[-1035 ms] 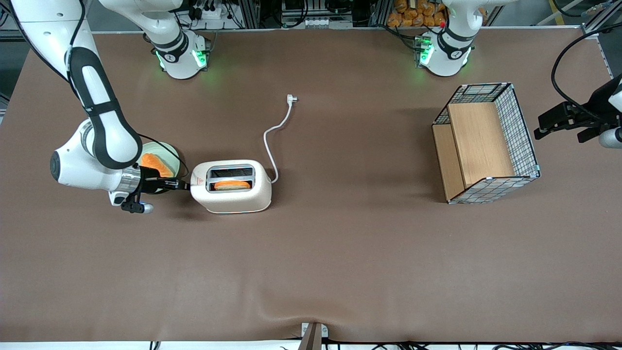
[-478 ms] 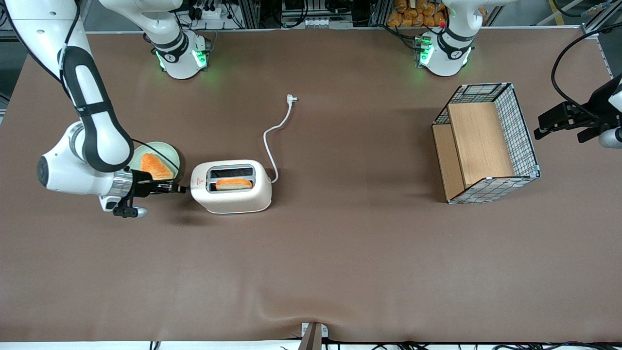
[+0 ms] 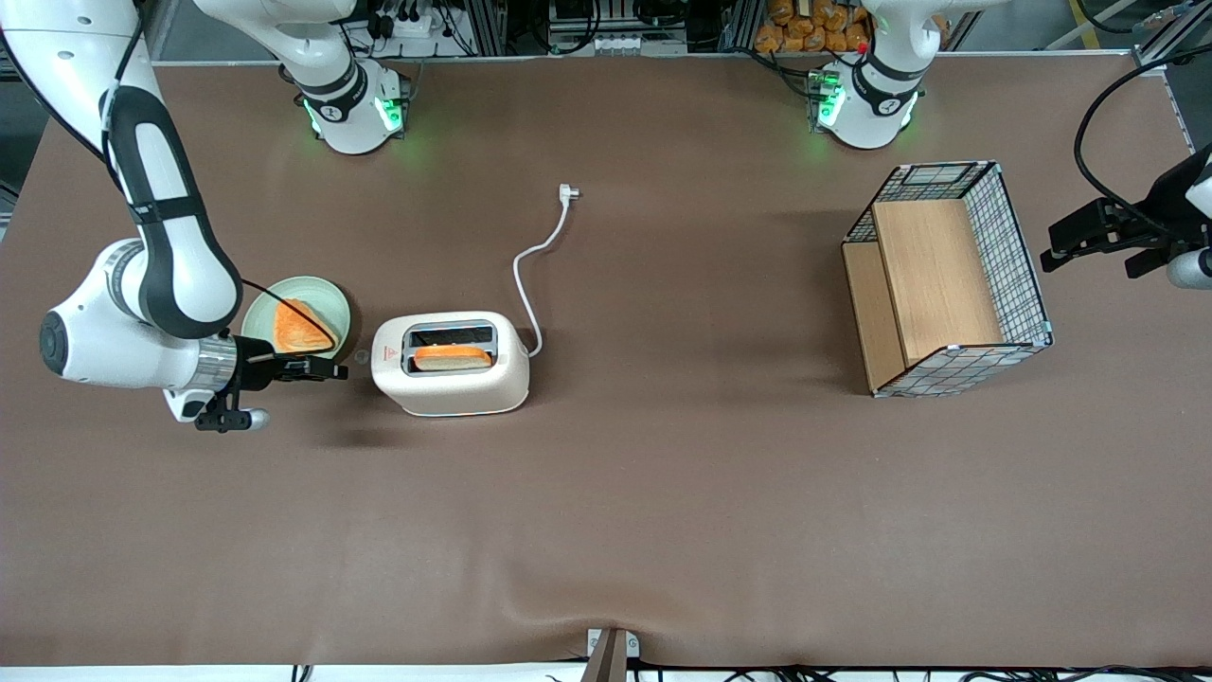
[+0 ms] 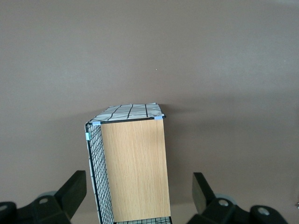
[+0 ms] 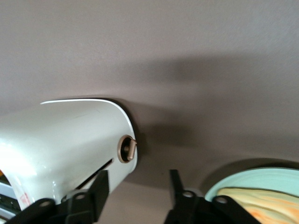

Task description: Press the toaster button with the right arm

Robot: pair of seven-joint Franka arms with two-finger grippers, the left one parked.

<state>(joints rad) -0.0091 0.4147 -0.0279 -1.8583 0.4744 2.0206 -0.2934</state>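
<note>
The cream toaster [image 3: 450, 379] stands on the brown table with a slice of toast [image 3: 453, 357] in the slot nearer the front camera. Its red triangle mark [image 3: 385, 354] is at the end facing my right arm. The toaster button [image 5: 127, 148], a small round knob, sticks out of that short end. My gripper [image 3: 333, 368] hovers a short way off this end, level with it and not touching. Its fingers are open with nothing between them, as the right wrist view shows around the gripper [image 5: 138, 183].
A pale green plate [image 3: 331, 301] with a piece of bread [image 3: 295, 325] lies beside the gripper, farther from the front camera. The white cord [image 3: 530, 260] and plug [image 3: 568, 192] trail from the toaster. A wire-and-wood basket [image 3: 947, 279] stands toward the parked arm's end.
My gripper has drawn back from the toaster's short end toward the working arm's end of the table. The toast now sits higher in its slot.
</note>
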